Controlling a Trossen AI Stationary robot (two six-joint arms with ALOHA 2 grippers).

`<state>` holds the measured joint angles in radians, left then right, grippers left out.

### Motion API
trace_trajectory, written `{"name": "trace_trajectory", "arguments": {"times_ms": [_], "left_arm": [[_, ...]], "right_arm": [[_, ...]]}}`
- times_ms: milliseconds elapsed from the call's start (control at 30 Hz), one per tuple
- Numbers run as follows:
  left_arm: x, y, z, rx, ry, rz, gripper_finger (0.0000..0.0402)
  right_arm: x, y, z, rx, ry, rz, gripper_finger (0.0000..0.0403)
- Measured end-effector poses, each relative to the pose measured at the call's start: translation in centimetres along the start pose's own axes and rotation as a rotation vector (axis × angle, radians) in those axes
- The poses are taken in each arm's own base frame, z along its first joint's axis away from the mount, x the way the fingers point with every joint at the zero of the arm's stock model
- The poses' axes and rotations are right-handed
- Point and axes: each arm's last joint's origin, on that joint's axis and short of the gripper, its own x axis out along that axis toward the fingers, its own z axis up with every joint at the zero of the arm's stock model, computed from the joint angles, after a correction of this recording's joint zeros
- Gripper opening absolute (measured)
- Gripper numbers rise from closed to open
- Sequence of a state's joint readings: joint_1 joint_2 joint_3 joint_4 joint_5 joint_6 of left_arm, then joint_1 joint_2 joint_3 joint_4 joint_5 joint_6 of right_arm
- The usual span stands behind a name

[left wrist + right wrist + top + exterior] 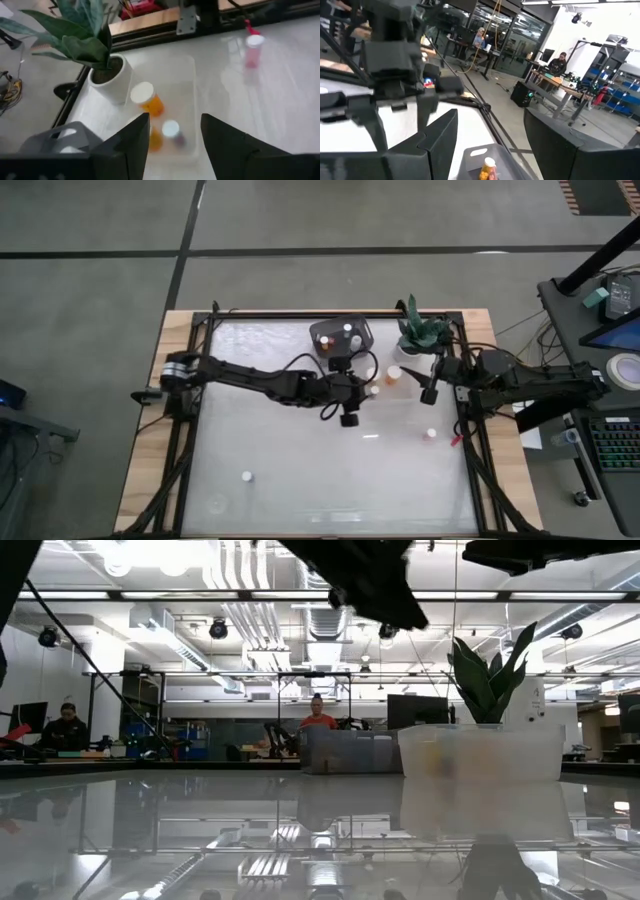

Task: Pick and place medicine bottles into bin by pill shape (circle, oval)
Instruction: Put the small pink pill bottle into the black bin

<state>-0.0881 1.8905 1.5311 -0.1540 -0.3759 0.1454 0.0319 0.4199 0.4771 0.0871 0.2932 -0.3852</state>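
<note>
My left gripper [372, 383] is open over a clear bin [396, 377] beside the potted plant [420, 332]. In the left wrist view [175, 120] its fingers stand apart above the bin [192, 90]. The bin holds an orange bottle with a white cap [146, 98] and two more bottles [170, 131]. A pinkish bottle [252, 50] stands on the table farther off, also seen in the high view [430, 435]. A dark bin [340, 335] at the far edge holds several bottles. A white bottle [246, 476] stands at the near left. My right gripper [425, 388] is open and empty [490, 115], right of the clear bin.
The plant's white pot [107, 80] stands right against the clear bin, its leaves over it. The table's black frame rail [465, 380] runs along the right edge. In the low view the clear bin [480, 752] and the grey bin [350, 752] stand at the far side.
</note>
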Motion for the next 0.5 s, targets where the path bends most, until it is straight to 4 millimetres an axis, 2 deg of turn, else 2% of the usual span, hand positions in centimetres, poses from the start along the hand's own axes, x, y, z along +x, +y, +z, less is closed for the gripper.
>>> {"name": "trace_trajectory", "arguments": {"times_ms": [233,500], "left_arm": [[-4.5,-0.1,0.9,0.063,0.026,-0.042,0.0162],[-8.4,0.7,-1.5,0.096,0.011,-0.026,0.0162]], "right_arm": [[0.0,-0.1,0.1,0.084,-0.005,0.002,0.0219],[0.3,0.2,-0.1,0.257,0.022,0.03,0.0219]]}}
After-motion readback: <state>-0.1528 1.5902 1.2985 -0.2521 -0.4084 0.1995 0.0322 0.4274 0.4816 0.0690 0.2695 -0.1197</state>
